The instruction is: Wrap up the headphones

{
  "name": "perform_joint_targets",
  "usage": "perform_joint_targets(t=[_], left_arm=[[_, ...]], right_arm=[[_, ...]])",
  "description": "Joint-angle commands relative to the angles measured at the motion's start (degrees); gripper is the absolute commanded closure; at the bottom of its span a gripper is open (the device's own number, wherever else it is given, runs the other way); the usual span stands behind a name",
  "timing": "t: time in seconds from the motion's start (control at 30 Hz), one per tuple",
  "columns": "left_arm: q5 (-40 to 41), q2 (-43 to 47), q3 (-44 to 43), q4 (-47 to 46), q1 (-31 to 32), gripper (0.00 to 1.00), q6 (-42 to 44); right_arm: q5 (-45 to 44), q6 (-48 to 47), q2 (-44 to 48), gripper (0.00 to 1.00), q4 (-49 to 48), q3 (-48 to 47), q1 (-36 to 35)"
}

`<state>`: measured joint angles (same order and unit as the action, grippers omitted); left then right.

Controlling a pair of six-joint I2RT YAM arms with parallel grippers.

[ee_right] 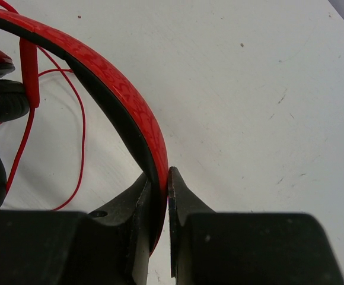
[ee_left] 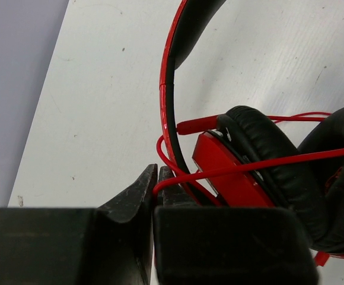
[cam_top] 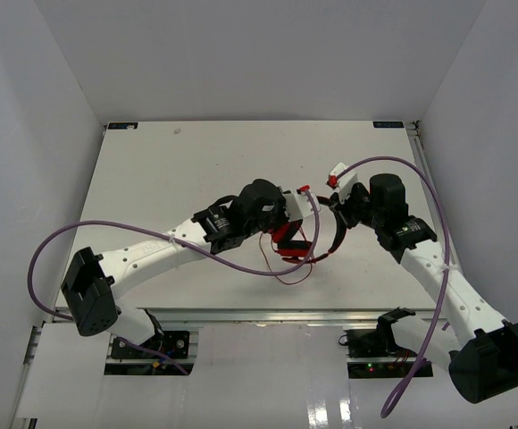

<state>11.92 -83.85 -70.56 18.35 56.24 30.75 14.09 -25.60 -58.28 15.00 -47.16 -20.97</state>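
The red headphones with black padding are held up above the table's middle, between both arms. My left gripper is shut on the thin red cord, which runs across the black ear cup in the left wrist view. My right gripper is shut on the red headband, pinching it between its jaws. Loose cord loops on the table in front of the headphones. The cord's plug is not clearly visible.
Thick purple robot cables arc over the left side and the right side of the white table. White walls enclose the table at the back and sides.
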Motion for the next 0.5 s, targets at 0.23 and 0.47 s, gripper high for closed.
perform_joint_targets(t=[0.23,0.47], left_arm=[[0.28,6.19,2.57,-6.72,-5.12,0.65,-1.69],[-5.46,7.58,7.52,-8.54,-6.44,0.65,-5.93]], right_arm=[[7.70,0.94,2.94,0.92,3.93,-1.68,0.03],[15.96,5.07,3.09,0.92,5.82,-3.88,2.82]])
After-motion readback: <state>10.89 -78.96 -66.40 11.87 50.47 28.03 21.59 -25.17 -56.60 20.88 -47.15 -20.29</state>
